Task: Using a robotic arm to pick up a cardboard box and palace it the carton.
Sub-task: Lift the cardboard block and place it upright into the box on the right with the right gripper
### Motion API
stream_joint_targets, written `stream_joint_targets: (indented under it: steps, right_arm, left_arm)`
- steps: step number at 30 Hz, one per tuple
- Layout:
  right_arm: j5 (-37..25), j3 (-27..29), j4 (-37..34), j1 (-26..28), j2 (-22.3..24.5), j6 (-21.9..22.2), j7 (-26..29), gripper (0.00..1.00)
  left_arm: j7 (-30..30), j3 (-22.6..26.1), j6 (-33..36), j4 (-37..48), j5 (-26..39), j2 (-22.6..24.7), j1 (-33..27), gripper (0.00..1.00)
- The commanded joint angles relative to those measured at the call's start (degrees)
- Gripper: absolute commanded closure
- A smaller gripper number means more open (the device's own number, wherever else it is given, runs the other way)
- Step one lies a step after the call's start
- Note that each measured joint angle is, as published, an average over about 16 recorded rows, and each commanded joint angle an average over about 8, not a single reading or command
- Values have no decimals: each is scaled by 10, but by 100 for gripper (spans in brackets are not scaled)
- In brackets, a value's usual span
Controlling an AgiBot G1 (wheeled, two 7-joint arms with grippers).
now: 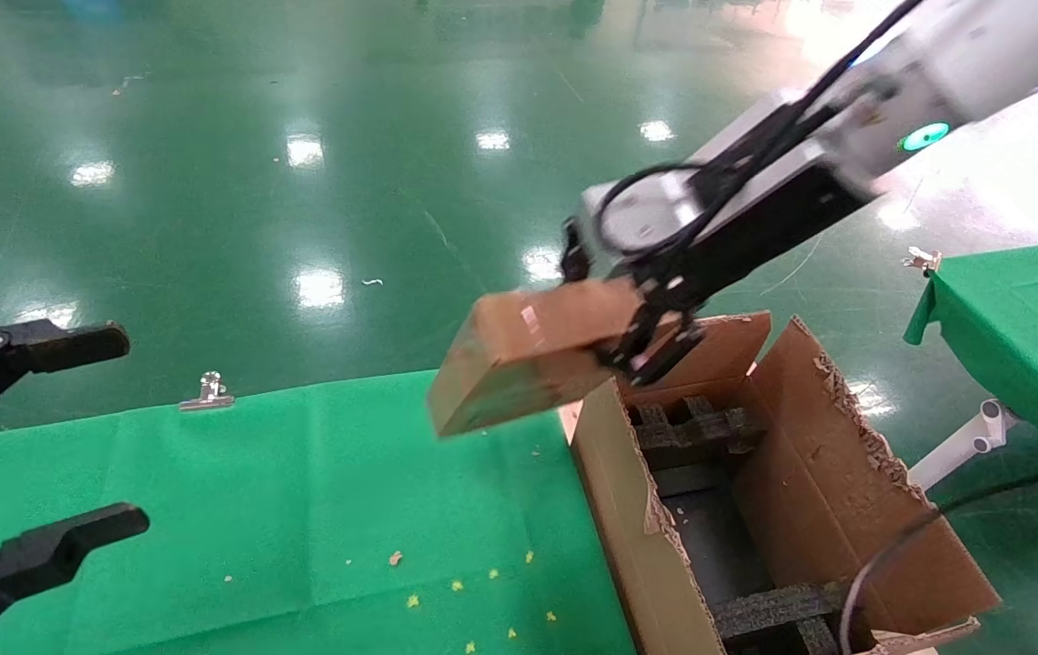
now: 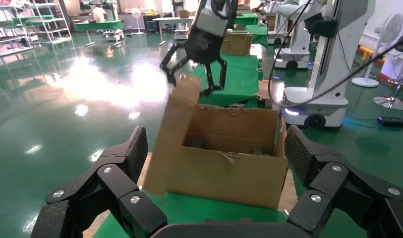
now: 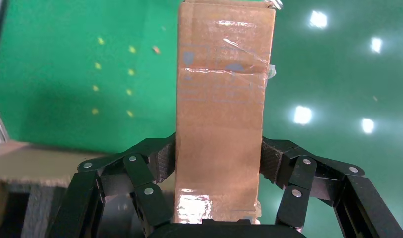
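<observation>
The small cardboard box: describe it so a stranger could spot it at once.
Find the big open carton beside the green table. Above its far left corner, the right tool holds a small cardboard box in the air. It is flat, closed and taped, unlike the torn, flapped carton.

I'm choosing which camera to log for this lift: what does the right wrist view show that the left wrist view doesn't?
Only the right wrist view shows the right gripper with its jaws pressed on both sides of the cardboard box, and the clear tape across it. Only the left wrist view shows the whole carton, the open left gripper, and shelving behind. Both show the box held in the air, over green floor.
</observation>
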Motion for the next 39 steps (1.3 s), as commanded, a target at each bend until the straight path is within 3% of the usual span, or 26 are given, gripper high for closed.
stream_joint_targets:
  steps: [1,10,18,26,39]
  right_arm:
    - [6,-13,-5,18,12,-1,-5,100]
    - [-5,-120,24,101,95,-1,22,100]
    - [-4,-204,39,127,163,3,40,100]
    - [15,-246,0,102,210,19,70,100]
    - [76,-256,-53,27,277,87,200,100]
  left_arm:
    - [0,0,0,0,0,0,0,0]
    - [0,0,0,0,0,0,0,0]
    - [0,0,0,0,0,0,0,0]
    - [0,0,0,0,0,0,0,0]
    - [0,0,0,0,0,0,0,0]
